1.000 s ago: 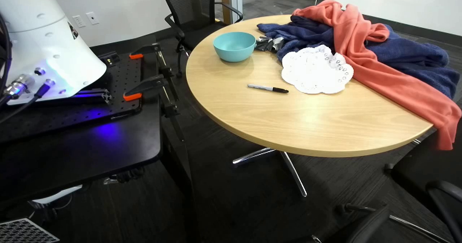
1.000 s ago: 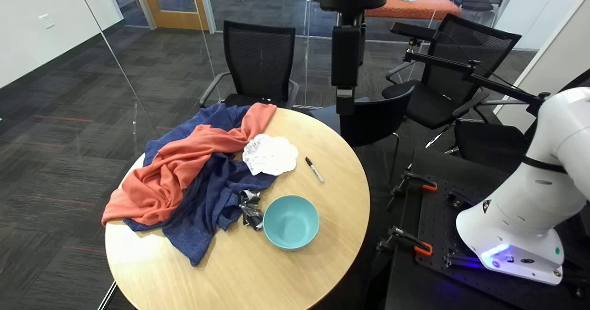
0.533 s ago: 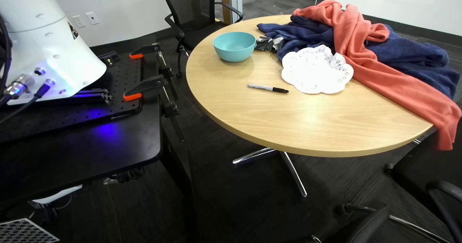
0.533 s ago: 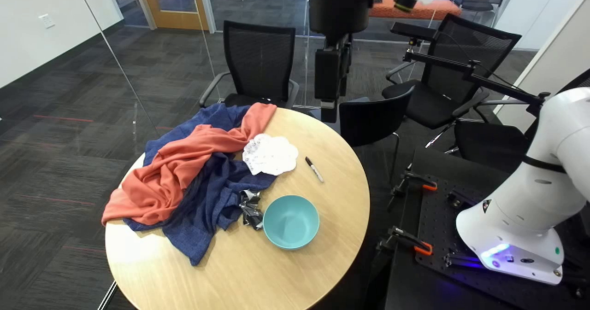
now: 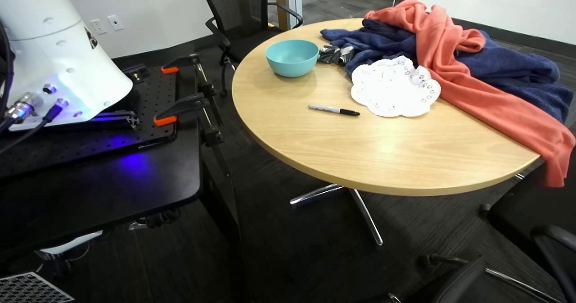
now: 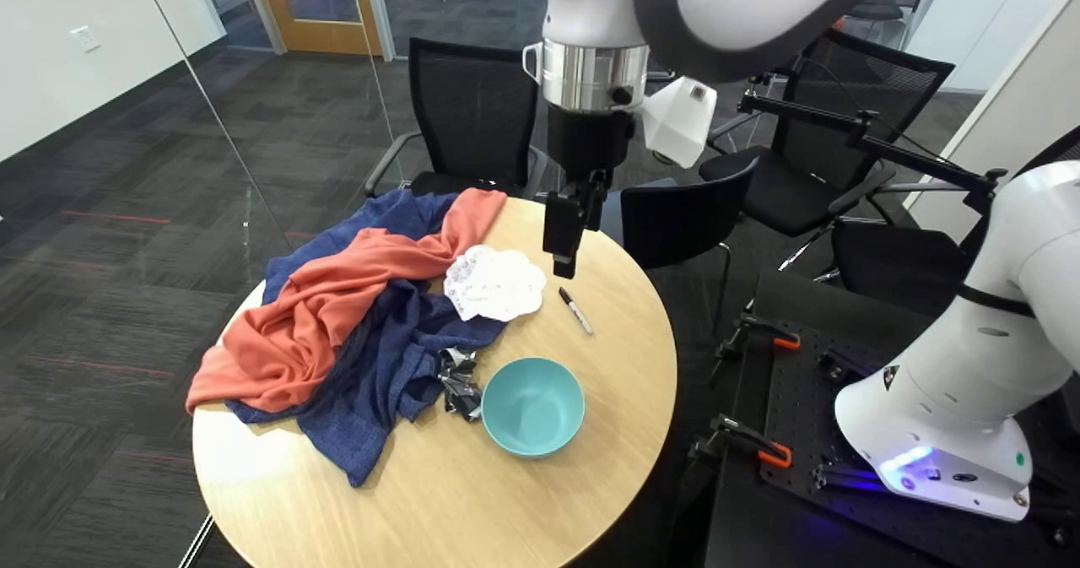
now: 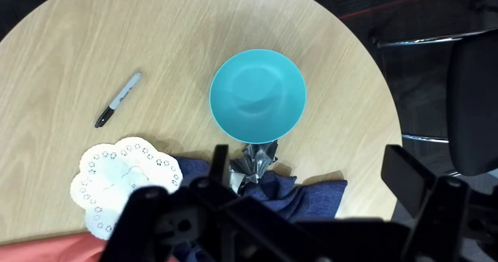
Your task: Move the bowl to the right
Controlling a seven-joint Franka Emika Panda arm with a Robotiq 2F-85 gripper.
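Note:
The teal bowl (image 5: pixel 292 59) stands upright on the round wooden table in both exterior views (image 6: pixel 533 408). In the wrist view the bowl (image 7: pixel 257 95) sits above the fingers' level in the picture and is empty. My gripper (image 6: pixel 564 266) hangs in the air over the table, on the pen and doily side, apart from the bowl. In the wrist view my gripper (image 7: pixel 307 159) has its two fingers wide apart with nothing between them. The gripper is out of sight in an exterior view that shows the robot's base.
Crumpled silver-black foil (image 7: pixel 255 162) lies beside the bowl. A navy cloth (image 6: pixel 380 382), a coral cloth (image 6: pixel 295 315), a white doily (image 6: pixel 496 284) and a marker (image 6: pixel 575 311) lie on the wooden table (image 6: pixel 422 509). Chairs (image 6: pixel 477 112) stand around it.
In an exterior view my gripper has come down and moved left in the picture, toward the table, and more of the arm shows. The bowl and other objects have not moved.

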